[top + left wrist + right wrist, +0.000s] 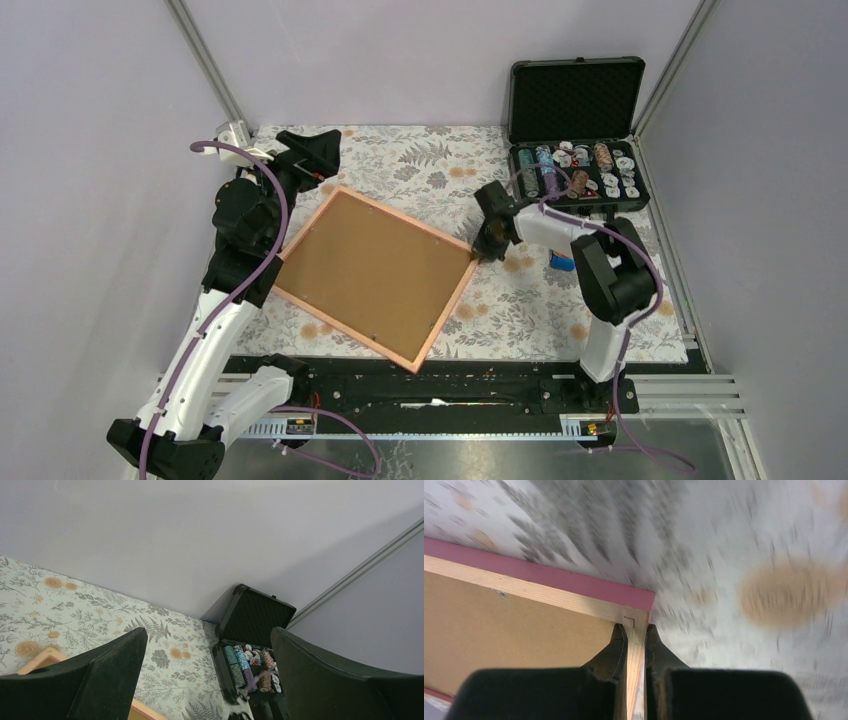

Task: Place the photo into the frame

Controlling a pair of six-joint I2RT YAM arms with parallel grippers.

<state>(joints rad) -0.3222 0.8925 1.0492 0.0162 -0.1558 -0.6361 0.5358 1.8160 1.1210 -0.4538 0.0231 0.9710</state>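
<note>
- The frame lies flat on the floral tablecloth, back side up, turned diagonally to the table edges.
- A brown backing board fills the frame inside its wooden rails.
- The photo is not visible in any view. Whether it sits under the backing board cannot be told.
- The right gripper is at the frame corner that points toward the open black case. One finger is inside the rail and one outside, and both are pressed against the wood, so it is clamped on the frame.
- The left gripper hangs above the frame's far corner on the left-arm side. Its jaws are spread wide and hold nothing.
- Step in hand, as a judgement: securing the frame by its corner, either to lift or turn it or to hold it steady.
- Next move calls for:
  - a firm pinch on the narrow rail, since the grip covers little surface;
  - a slide along the table, so the frame turns square to the table edges;
  - the left arm kept where it is, clear of the frame.
</note>
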